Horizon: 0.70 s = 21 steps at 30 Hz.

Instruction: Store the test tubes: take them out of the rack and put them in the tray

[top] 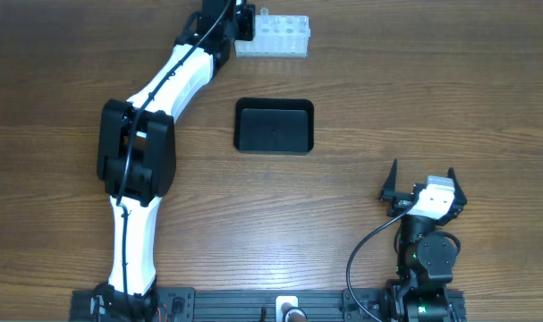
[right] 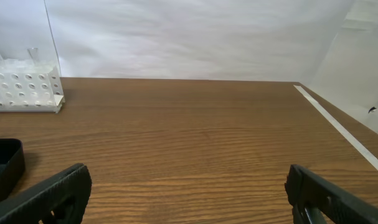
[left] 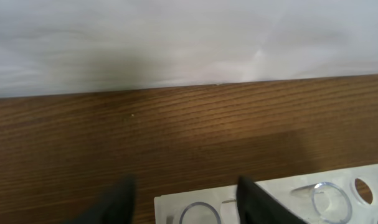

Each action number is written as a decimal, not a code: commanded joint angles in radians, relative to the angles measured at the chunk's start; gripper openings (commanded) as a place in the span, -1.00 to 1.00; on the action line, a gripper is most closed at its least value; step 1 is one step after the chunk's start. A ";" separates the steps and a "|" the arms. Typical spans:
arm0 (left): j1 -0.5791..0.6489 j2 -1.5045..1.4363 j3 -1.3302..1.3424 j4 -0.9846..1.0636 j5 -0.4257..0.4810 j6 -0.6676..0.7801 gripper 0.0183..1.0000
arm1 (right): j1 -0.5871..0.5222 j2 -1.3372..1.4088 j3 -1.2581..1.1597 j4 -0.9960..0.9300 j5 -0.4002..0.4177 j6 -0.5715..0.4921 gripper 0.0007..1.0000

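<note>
**Operator:** Two fingers of your left gripper (left: 184, 185) stand apart over the rack (top: 273, 36) at the bench's (top: 432, 89) far edge. How will the test tubes (left: 329, 199) handle?

**Spotter:** Light, stiff, slick and breakable, I'd judge, so pinch just below the rim. They stand upright, long axis vertical, mouths up. Your right gripper (top: 422, 170) gapes near the front edge. The tray (top: 274, 126) sits mid-bench.

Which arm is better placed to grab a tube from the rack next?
Left. The left gripper hangs open right over the rack, fingers either side of a tube. The right gripper sits open near its own base, far from the rack.
</note>
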 commanded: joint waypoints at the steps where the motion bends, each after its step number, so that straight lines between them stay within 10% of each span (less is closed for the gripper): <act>1: 0.001 0.018 0.027 0.002 -0.010 0.000 -0.13 | -0.006 -0.005 -0.005 -0.001 0.015 -0.001 0.98; 21: 0.001 0.018 0.027 -0.002 0.006 0.000 -0.58 | -0.006 -0.005 -0.005 -0.001 0.015 -0.002 0.98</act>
